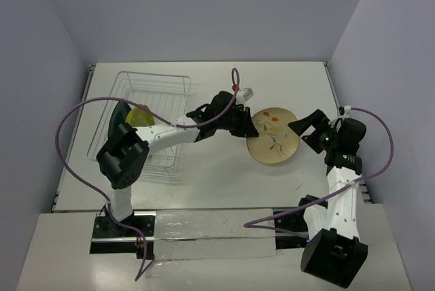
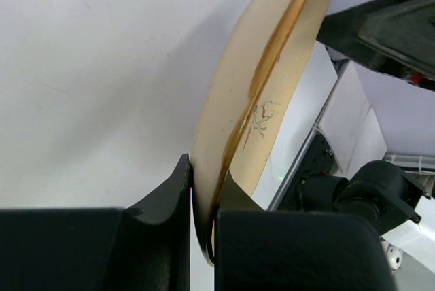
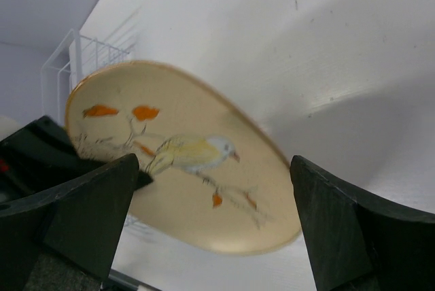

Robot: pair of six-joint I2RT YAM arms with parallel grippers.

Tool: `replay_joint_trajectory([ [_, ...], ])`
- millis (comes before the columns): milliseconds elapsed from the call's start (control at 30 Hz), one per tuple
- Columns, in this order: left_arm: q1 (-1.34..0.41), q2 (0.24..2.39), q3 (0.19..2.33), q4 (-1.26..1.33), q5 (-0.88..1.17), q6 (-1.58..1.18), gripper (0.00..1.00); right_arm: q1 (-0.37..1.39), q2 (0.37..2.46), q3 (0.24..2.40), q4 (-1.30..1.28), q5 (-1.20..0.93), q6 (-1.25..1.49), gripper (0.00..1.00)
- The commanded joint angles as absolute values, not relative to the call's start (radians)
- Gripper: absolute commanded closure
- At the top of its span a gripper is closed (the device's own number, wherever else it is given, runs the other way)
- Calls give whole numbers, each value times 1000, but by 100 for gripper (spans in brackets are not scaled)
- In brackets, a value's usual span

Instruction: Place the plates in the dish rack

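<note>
The cream plate (image 1: pixel 273 136) with orange-brown print is held tilted above the table at centre right. My left gripper (image 1: pixel 249 125) is shut on its left rim; the left wrist view shows the rim (image 2: pixel 224 162) pinched between the two fingers. My right gripper (image 1: pixel 307 130) is open just right of the plate, apart from it; in the right wrist view the plate (image 3: pixel 197 175) hangs ahead between the spread fingers. The wire dish rack (image 1: pixel 146 121) stands at the left. The teal plate (image 1: pixel 120 117) and the yellow-green plate (image 1: pixel 141 117) stand upright in it.
The left arm (image 1: pixel 170 134) stretches across the rack's right side toward the plate. Purple cables loop over both arms. Walls close the table at the back and sides.
</note>
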State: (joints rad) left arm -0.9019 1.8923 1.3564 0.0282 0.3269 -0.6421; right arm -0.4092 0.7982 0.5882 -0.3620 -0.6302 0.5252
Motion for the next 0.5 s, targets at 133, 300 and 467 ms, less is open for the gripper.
replay_joint_trajectory([
  [133, -758, 1768, 1472, -54, 173, -526, 100, -393, 780, 728, -410, -450, 477, 0],
  [300, -724, 1691, 1491, -98, 115, -481, 100, -393, 805, 773, -410, -396, 456, 0],
  [467, -719, 1579, 1572, -224, -30, -387, 100, -390, 806, 746, -411, -274, 417, 0],
])
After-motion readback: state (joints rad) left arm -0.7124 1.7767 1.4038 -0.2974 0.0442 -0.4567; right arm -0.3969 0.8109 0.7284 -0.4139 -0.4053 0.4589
